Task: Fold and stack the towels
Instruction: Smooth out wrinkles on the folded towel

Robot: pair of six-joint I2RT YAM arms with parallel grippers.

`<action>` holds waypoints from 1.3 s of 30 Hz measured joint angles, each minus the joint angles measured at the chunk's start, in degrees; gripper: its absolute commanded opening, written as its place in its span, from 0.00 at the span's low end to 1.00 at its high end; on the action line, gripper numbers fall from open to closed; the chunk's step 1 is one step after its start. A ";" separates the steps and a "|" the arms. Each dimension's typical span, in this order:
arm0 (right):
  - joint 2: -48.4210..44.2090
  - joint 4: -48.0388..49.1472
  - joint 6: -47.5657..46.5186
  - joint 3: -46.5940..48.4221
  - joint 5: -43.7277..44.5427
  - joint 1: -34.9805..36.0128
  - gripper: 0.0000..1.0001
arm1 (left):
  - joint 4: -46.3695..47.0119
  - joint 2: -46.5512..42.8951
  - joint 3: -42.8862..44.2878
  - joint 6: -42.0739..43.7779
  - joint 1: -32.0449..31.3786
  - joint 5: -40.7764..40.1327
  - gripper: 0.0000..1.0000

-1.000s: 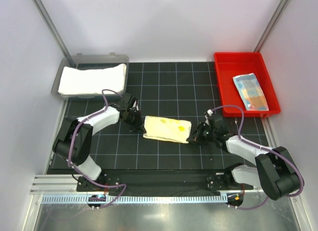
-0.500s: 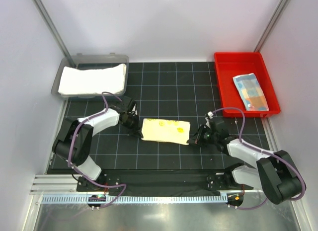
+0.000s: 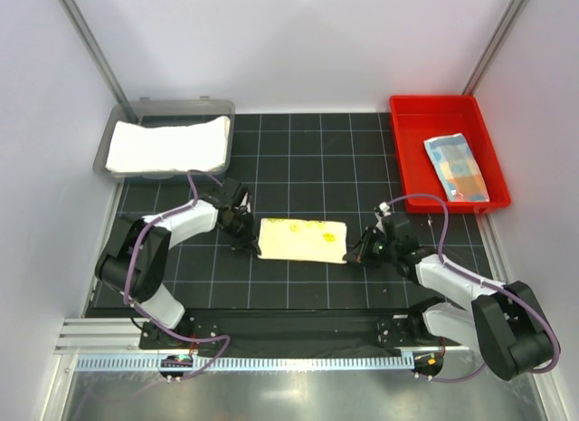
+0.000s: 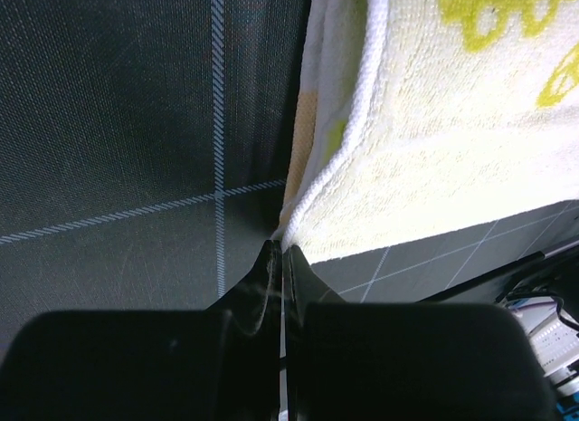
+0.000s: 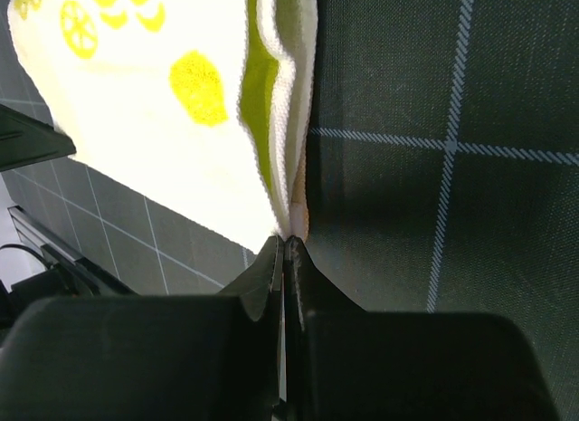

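two grippers are on the yellow towel (image 3: 303,240), one at each short end. the left gripper (image 3: 246,235) is at its left edge and the right gripper (image 3: 355,252) at its right edge. each wrist view shows the jaws pressed together with a corner of the cloth running into the tips, so both look clamped on it.

the towel lies in the middle of the black mat (image 3: 308,158), folded into a long strip with the lemon print up. at both ends the layers show as a doubled edge.

over the last second the strip has slid a little to the left and settled squarer to the grid lines. the left gripper has drawn back towards its own side and the right one has stayed about where it was, with the left arm sitting lower. that reads as the pair pulling the strip taut and laying it flat, so this fold is probably done or close to it.

a blue towel (image 3: 457,167) already lies folded in the red tray (image 3: 407,158) at the right. a white towel (image 3: 167,145) sits bunched in the grey bin (image 3: 176,105) at the back left, so it likely has yet to be folded. the yellow one probably needs one more fold across, or a carry to the tray.
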 measured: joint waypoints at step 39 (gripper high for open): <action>21.11 -2.03 -13.55 16.96 -3.10 -4.26 0.21 | 8.87 -5.22 2.23 0.24 4.90 -0.26 0.70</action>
